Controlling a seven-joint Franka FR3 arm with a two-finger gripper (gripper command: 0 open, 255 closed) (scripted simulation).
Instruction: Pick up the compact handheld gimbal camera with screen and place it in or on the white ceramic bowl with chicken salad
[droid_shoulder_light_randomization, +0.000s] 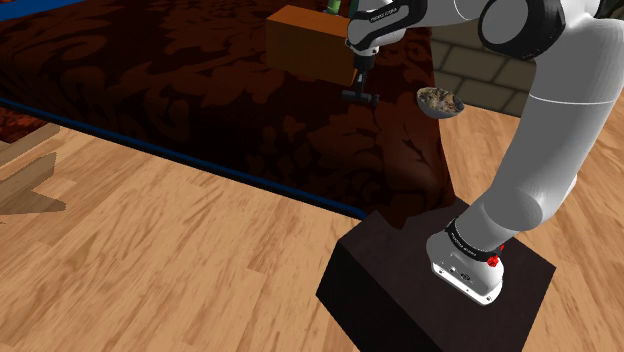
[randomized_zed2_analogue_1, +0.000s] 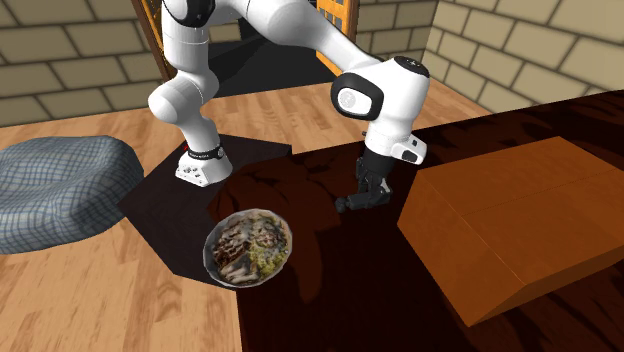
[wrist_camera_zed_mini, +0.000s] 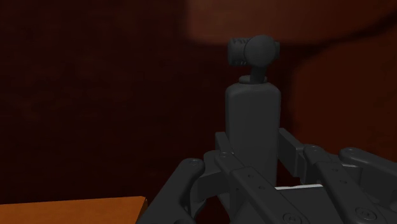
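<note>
A small dark grey gimbal camera (wrist_camera_zed_mini: 251, 114), a slim body with a round head on top, is clasped between my gripper's (wrist_camera_zed_mini: 254, 151) two black fingers. In the shoulder view the gripper (droid_shoulder_light_randomization: 361, 78) hangs from the arm with the camera (droid_shoulder_light_randomization: 359, 96) below it, low over the dark table. In the second exterior view the gripper (randomized_zed2_analogue_1: 371, 186) holds the camera (randomized_zed2_analogue_1: 352, 203) to the right of the bowl. That bowl of chicken salad (randomized_zed2_analogue_1: 248, 248) sits at the table's edge, and in the shoulder view the bowl (droid_shoulder_light_randomization: 440, 101) lies right of the camera.
A large orange box (randomized_zed2_analogue_1: 510, 215) lies on the dark red patterned table (randomized_zed2_analogue_1: 330, 290), close beside the gripper; the same box (droid_shoulder_light_randomization: 305, 40) stands behind the camera in the shoulder view. The dark stand (droid_shoulder_light_randomization: 440, 290) rests on a wooden floor. A grey cushion (randomized_zed2_analogue_1: 60, 190) lies far left.
</note>
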